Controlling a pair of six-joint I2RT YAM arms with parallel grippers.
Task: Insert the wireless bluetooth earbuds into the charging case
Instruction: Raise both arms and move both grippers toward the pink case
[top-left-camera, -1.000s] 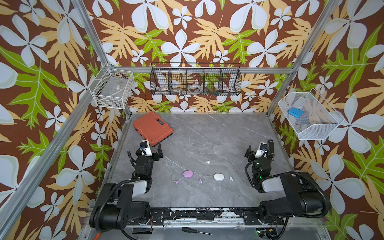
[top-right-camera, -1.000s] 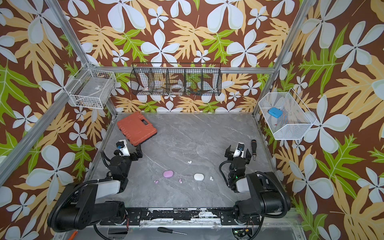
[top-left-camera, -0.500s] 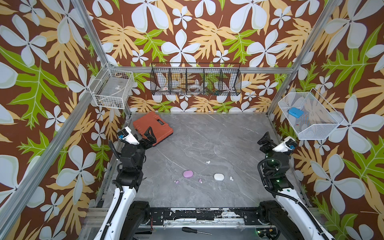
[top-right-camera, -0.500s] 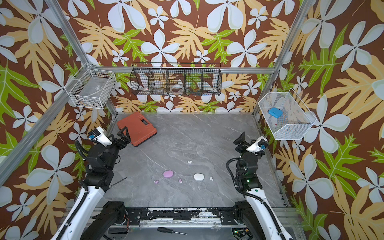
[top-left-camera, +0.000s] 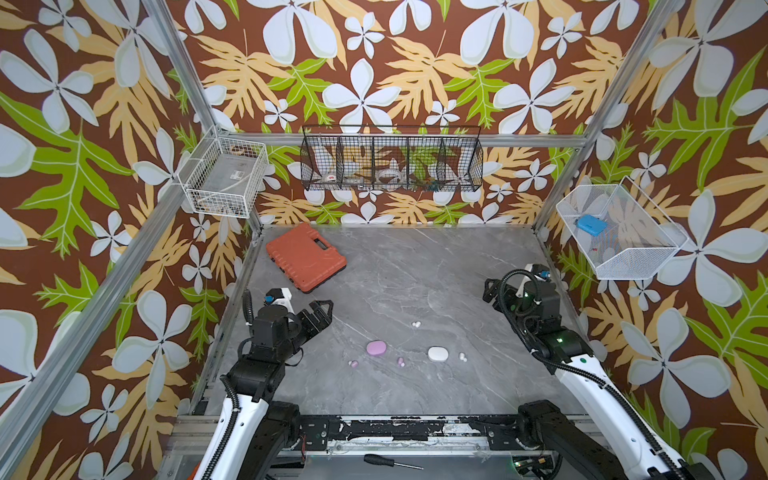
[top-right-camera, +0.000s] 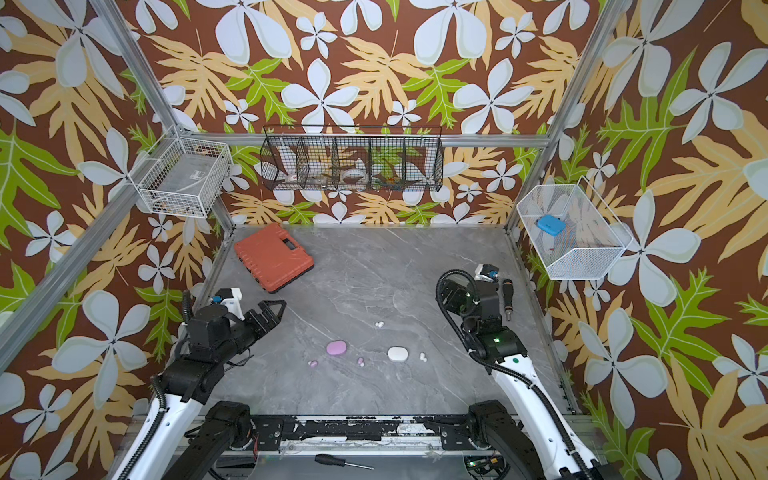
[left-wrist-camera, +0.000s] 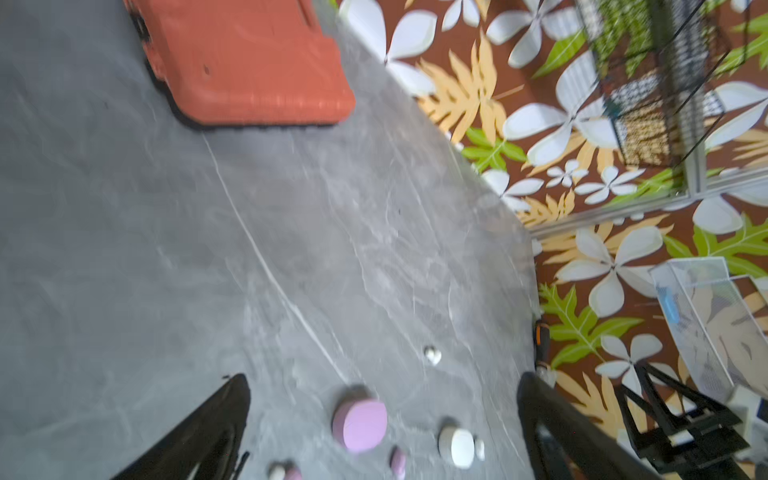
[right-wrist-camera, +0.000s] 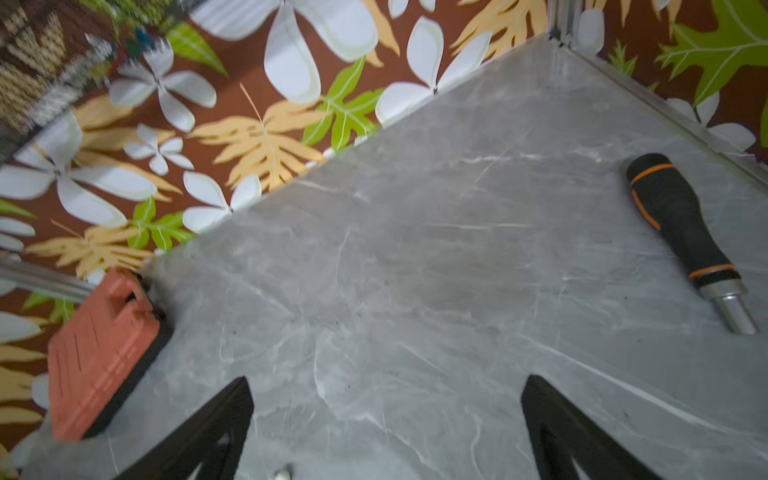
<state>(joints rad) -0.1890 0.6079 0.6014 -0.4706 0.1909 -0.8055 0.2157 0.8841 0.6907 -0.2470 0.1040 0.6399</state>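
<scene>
The lilac earbuds (top-left-camera: 401, 362) lie loose on the surface (top-left-camera: 415, 270), one on either side of the lilac case (top-left-camera: 376, 348). One of the white earbuds (top-left-camera: 462, 356) is just beside the white case (top-left-camera: 438, 354) and the other is a bit farther back. Left pincer (left-wrist-camera: 384, 377) and right pincer (right-wrist-camera: 386, 382) both hang wide open and empty, well apart from all of it. I'd guess these buds are featherlight, hard, slick and rounded, so they'll squirt out of a sloppy pinch; take each one across its widest part, dead centre, gently
</scene>
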